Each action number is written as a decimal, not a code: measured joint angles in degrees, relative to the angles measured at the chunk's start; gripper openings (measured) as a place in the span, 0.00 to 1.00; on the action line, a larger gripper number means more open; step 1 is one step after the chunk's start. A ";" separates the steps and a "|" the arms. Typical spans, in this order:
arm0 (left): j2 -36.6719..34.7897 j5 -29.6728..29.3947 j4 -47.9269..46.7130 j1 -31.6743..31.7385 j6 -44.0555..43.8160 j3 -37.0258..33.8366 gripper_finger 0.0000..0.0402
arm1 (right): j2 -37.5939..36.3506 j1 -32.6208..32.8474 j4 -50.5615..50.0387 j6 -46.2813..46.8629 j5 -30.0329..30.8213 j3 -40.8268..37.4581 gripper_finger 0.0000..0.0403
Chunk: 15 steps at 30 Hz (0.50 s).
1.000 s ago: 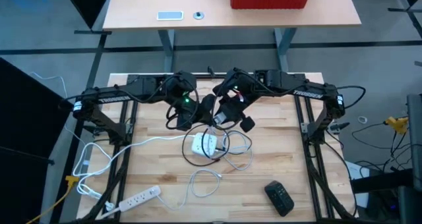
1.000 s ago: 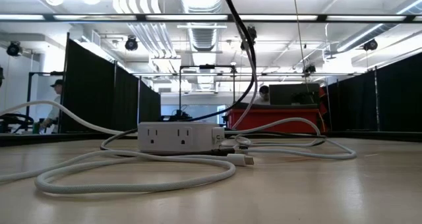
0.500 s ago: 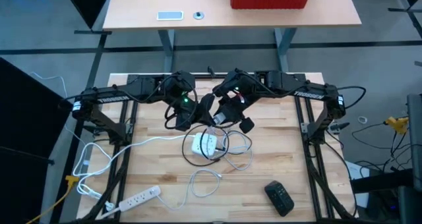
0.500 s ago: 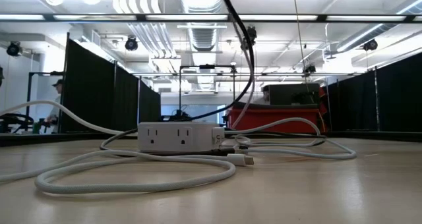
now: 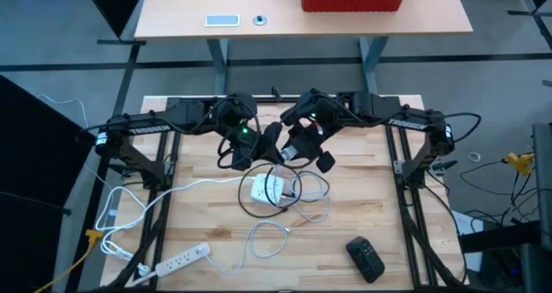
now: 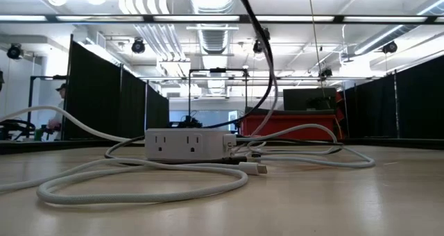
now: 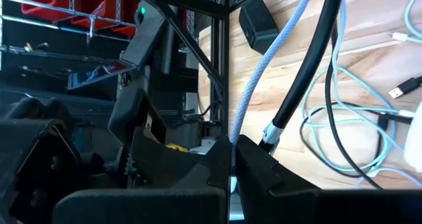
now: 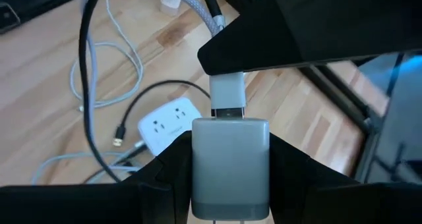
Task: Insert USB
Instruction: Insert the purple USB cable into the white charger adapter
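Note:
Above the table's middle my two grippers meet. My right gripper [image 5: 297, 148] is shut on a pale grey charger block [image 8: 229, 161]. My left gripper [image 5: 269, 146] is shut on a white USB plug [image 8: 227, 92] with a braided white cable [image 7: 264, 72]. The plug's metal tip [image 8: 228, 112] stands at the port in the block's top face, with a strip of metal still showing. Below them a white outlet cube [image 5: 267, 188] lies on the wood among loops of white and black cable [image 5: 302, 202]. My left gripper pinches the USB plug at its cable end; the white plug body [image 8: 227, 85] sticks out from under its dark fingers [image 8: 303, 33]. The braided cable [image 7: 239, 132] leaves from between the shut fingers and runs off slack. The plug is clear of the table. My right gripper pinches the charger block by two opposite sides [image 8: 198, 165] between its two fingers [image 8: 161, 178]. The block's port face points away from the wrist toward the plug. It hangs well clear of the table.
A black cable [image 6: 267, 76] hangs from the arms down to the table. A loose USB end [image 6: 258, 169] lies by the outlet cube [image 6: 187, 144]. A long white power strip [image 5: 181, 260] lies near left, and a black remote [image 5: 365, 258] near right.
Both grippers have stayed close together over the outlet cube. The hanging black cable has swayed a little to the side in the low view.

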 joint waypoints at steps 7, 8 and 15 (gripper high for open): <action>-0.06 -0.02 0.22 -0.01 1.14 0.01 0.00 | -0.71 0.00 1.47 0.94 -0.28 0.00 0.31; -0.01 -0.02 0.21 0.01 1.18 0.00 0.00 | -0.70 0.00 1.30 0.95 -0.28 0.00 0.31; -0.02 -0.12 0.67 -0.01 5.10 -0.05 0.00 | -0.72 0.02 1.82 0.25 -1.95 0.00 0.31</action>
